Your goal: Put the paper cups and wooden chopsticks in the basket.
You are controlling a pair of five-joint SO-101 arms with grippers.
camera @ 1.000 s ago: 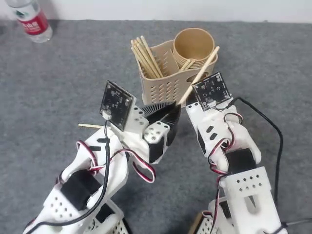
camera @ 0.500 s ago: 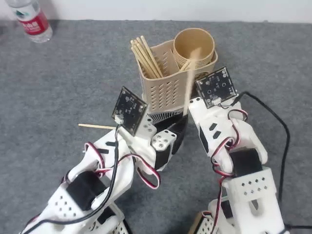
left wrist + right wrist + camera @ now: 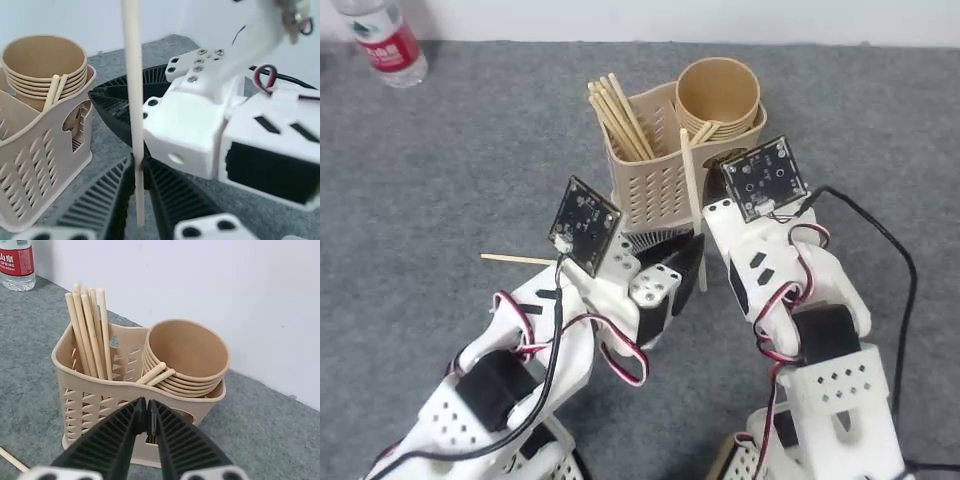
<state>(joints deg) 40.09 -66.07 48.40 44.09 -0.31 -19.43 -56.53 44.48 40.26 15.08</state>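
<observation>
The tan slotted basket (image 3: 655,185) holds a stack of paper cups (image 3: 718,90) in one compartment and several wooden chopsticks (image 3: 618,115) in the other. My left gripper (image 3: 138,170) is shut on one chopstick (image 3: 131,75), which stands nearly upright (image 3: 691,190) just in front of the basket wall. My right gripper (image 3: 148,412) is shut with nothing in it, close to the basket (image 3: 100,390) and level with its front wall. The cups (image 3: 187,350) have two chopsticks (image 3: 155,374) leaning against them. Another chopstick (image 3: 520,259) lies flat on the carpet beside the left arm.
A water bottle (image 3: 385,40) stands at the far left corner by the white wall. Grey carpet covers the table. The two arms sit close together in front of the basket, and the right arm's white body (image 3: 225,125) is next to the held chopstick.
The held chopstick swung from leaning over the cups to nearly upright in front of the basket. The left arm barely moved; the right arm barely shifted.
</observation>
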